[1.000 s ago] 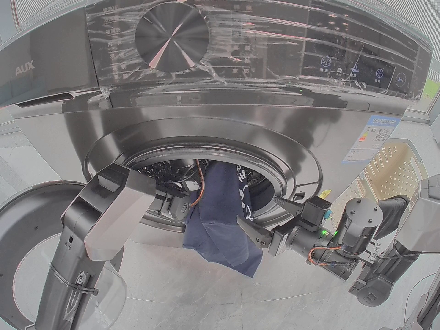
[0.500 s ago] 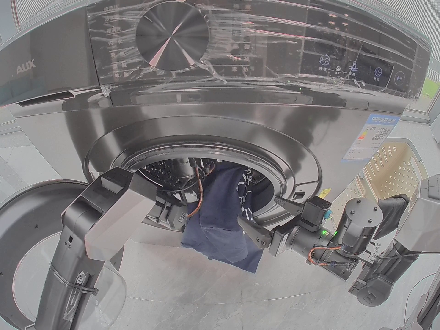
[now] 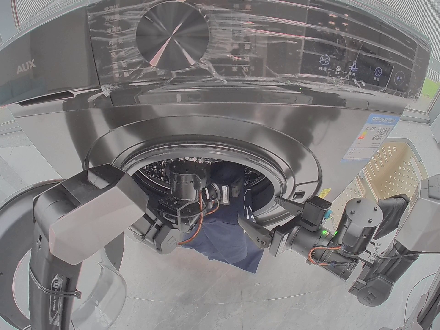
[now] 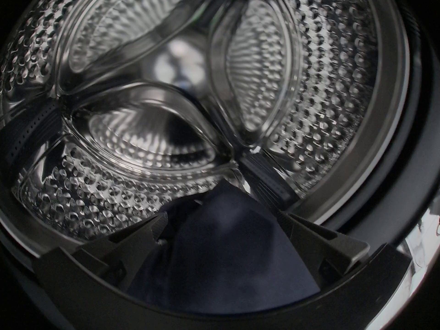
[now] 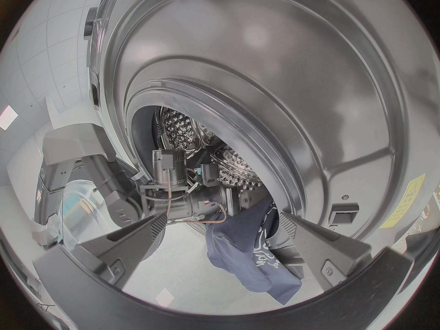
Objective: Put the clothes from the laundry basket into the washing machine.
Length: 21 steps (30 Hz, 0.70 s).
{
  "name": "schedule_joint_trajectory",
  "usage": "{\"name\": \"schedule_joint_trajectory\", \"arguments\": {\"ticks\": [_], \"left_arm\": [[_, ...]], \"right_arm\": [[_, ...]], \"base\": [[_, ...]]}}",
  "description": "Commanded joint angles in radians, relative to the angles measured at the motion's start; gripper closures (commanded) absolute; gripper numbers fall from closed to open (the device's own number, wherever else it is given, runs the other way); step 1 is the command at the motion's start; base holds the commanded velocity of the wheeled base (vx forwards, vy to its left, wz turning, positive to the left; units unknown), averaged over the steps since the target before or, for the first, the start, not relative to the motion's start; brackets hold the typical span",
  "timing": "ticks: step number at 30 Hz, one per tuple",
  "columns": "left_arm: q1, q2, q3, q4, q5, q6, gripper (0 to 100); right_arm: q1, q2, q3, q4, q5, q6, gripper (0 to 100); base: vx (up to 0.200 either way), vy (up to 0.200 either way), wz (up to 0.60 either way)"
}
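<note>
the washing machine's (image 3: 229, 120) round mouth is crowded. the left arm (image 3: 183, 193) enters at 7 o'clock and its wrist fills the middle. the navy garment (image 3: 224, 246) drapes over the lip at 6 o'clock and hangs outside. narrow gaps lie at 10 and 3 o'clock. the drum (image 4: 137, 138) is bare beyond the cloth. the right gripper (image 3: 256, 209), fingers apart, sits just outside at 4 o'clock.

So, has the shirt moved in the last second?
Barely: the shirt still drapes over the lip of the door ring, with about as much hanging below it.
</note>
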Motion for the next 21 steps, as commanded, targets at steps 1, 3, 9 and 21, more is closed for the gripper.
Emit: {"name": "schedule_joint_trajectory", "arguments": {"ticks": [1,3,9,21], "left_arm": [[-0.037,-0.042,0.077,0.002,-0.038,0.004,0],[-0.048,-0.029,0.083,0.002,-0.050,0.004,0],[-0.051,0.029,0.071,-0.022,-0.051,0.010,0],[-0.019,0.055,-0.052,-0.064,-0.022,0.025,100]], "right_arm": [[0.002,0.003,0.000,-0.001,0.000,0.000,0],[0.000,0.003,0.000,-0.001,0.000,0.000,0],[0.002,0.003,-0.001,-0.001,0.002,0.000,0],[0.002,0.005,-0.001,-0.001,0.002,0.000,0]], "base": [[0.000,0.000,0.00],[0.000,0.000,0.00],[0.000,0.000,0.00],[0.000,0.000,0.00]]}}
